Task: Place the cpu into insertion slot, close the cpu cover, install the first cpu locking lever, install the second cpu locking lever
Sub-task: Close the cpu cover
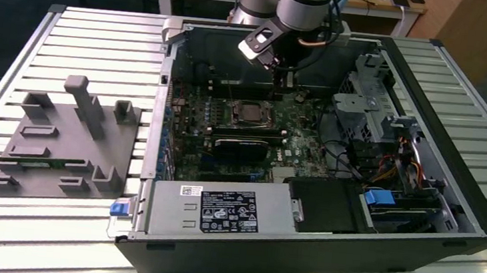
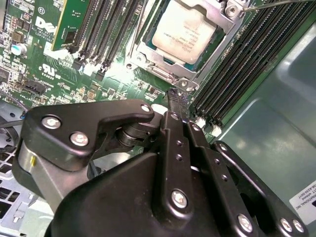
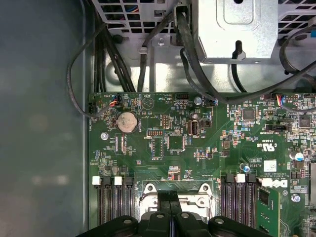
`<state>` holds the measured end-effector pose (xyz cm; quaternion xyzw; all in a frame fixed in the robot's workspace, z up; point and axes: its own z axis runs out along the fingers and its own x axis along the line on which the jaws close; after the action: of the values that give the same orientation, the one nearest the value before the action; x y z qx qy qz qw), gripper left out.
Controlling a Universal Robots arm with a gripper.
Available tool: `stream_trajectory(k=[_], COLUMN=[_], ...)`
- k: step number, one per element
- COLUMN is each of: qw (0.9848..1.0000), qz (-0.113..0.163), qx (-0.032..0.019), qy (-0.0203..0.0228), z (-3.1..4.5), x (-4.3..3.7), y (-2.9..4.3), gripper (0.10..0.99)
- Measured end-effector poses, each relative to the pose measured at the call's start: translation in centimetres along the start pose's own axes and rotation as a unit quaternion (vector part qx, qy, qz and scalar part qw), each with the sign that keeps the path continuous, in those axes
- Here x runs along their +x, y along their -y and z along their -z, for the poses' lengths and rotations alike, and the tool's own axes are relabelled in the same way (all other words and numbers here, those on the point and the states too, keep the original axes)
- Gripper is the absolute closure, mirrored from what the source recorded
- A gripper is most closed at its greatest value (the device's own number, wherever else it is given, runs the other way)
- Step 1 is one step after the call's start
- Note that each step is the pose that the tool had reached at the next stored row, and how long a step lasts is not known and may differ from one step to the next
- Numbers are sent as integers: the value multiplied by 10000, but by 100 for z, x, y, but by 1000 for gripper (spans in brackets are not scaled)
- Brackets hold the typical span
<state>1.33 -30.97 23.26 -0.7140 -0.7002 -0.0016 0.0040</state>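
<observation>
The cpu [image 2: 185, 32], a silver-beige square, lies in the insertion slot [image 1: 248, 112] on the green motherboard. The silver cpu cover [image 2: 215, 54] lies down around its edges. A thin metal lever rod [image 2: 276, 4] runs past one corner of the socket. My gripper [image 2: 177, 96] is shut with nothing between its black fingers, its tip hovering just off the socket's edge. In the exterior view the gripper [image 1: 282, 80] hangs inside the open case, a little behind the socket. In the first wrist view the gripper [image 3: 170, 197] sits over the socket's silver frame [image 3: 197, 187].
Black memory slots [image 2: 247, 64] flank the socket, and a green card [image 2: 74, 19] stands in one. Black cables [image 3: 187, 59] and a metal drive cage [image 1: 371, 108] crowd the case. A grey fixture [image 1: 64, 139] rests on the slatted table at the exterior view's left.
</observation>
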Motion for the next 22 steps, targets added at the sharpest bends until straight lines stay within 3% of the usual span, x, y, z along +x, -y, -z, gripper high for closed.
stream_trajectory(k=[5, 22], qw=[10000, 9999], qz=[0, 139], qx=[1, 1], qy=[1, 1], z=[-6, -14], x=[-40, -45], y=[16, 116], gripper=[980, 980])
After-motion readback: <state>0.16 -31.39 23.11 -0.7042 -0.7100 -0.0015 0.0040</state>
